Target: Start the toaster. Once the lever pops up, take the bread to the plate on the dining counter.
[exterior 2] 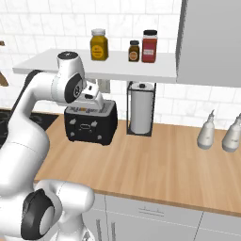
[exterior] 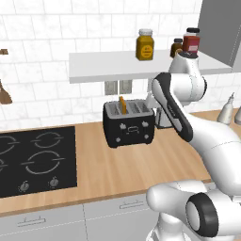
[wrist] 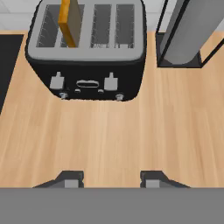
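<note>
- Toaster [exterior: 129, 123]: black, boxy, four slots in a grey top; stands on the wooden wall counter [exterior: 141, 164] toward the far wall, right of the black hob [exterior: 35, 160] and just left of the paper-towel holder [exterior 2: 141, 114].
- Toaster front: two small light levers [wrist: 57, 81] to left and right, small round knobs below them, and a light oval fitting at the middle.
- Bread [wrist: 70, 16]: golden-brown slice with darker crust, upright in the second slot from the left, its upper part standing clear above the toaster top.
- Gripper [wrist: 109, 179]: held above the bare counter on the near side of the toaster, camera looking down on the toaster's top and front; the two dark fingertips [wrist: 70, 178] stand apart with nothing between them, touching neither toaster nor bread.
- Arm: its white links rise over the counter and partly cover the toaster in the right base view.
- Shelf [exterior: 117, 66]: white, on the tiled wall above the toaster; carries a yellow jar [exterior: 145, 45], a small brown jar [exterior 2: 134, 51] and a red jar [exterior 2: 149, 46].
- Two pale bottles [exterior 2: 207, 132]: on the counter well to the right, side by side.
</note>
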